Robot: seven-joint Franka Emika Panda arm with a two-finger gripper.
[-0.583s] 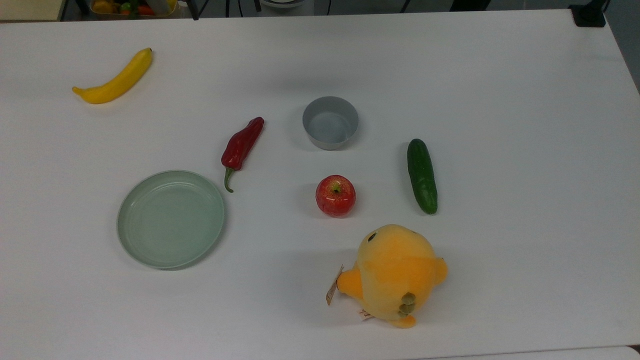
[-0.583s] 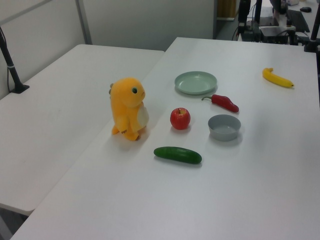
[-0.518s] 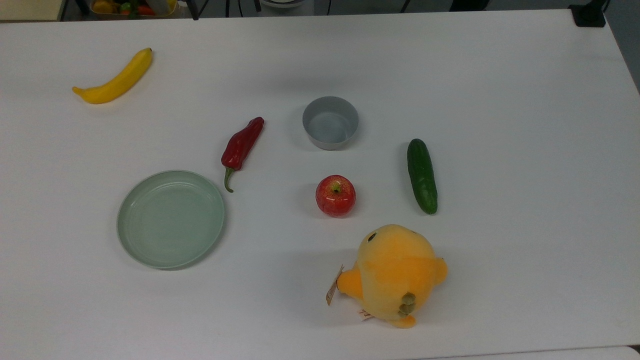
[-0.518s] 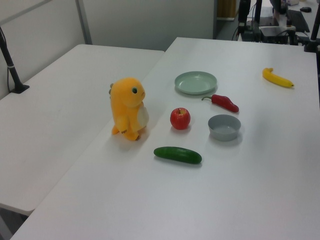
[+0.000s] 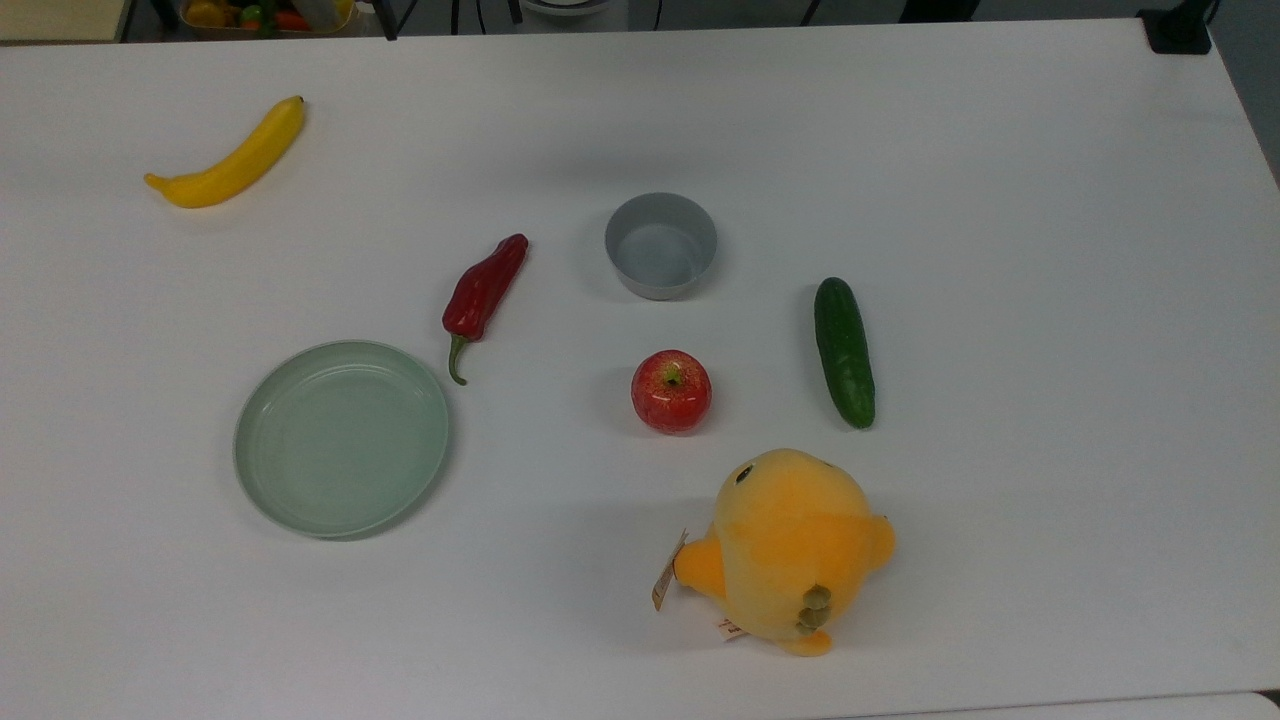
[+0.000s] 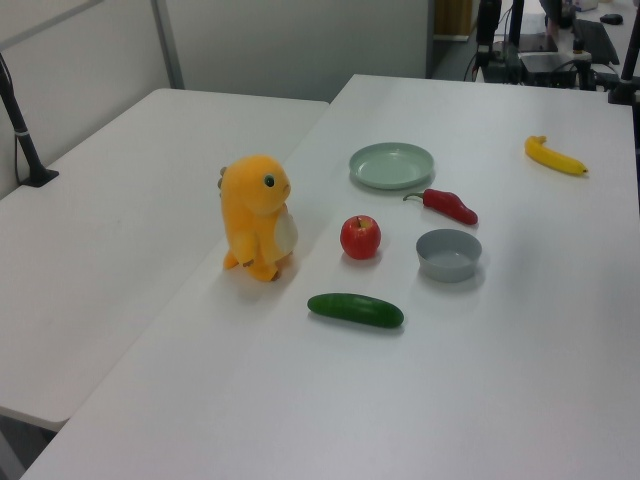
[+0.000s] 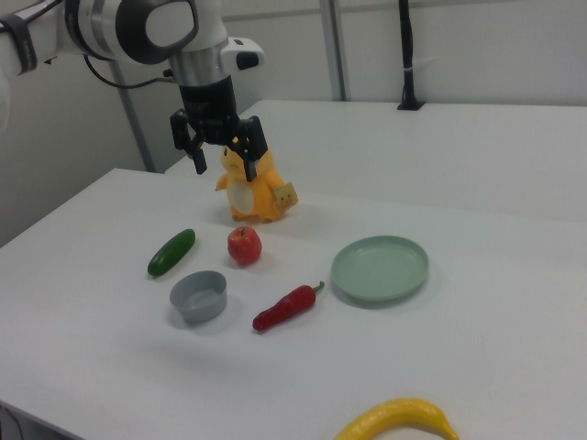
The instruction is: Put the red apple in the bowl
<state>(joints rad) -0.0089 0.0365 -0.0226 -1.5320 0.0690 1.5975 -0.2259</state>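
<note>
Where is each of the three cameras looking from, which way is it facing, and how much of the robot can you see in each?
Top view: high above, looking down on the white table; red apple just below the bowl.
Left view: raised at one table end, looking along it, plush toy at the left view's left.
Right view: raised at the opposite end, banana nearest; the arm and open gripper hang above the plush.
Left and right views share the apple, bowl, cucumber, mirrored.
</note>
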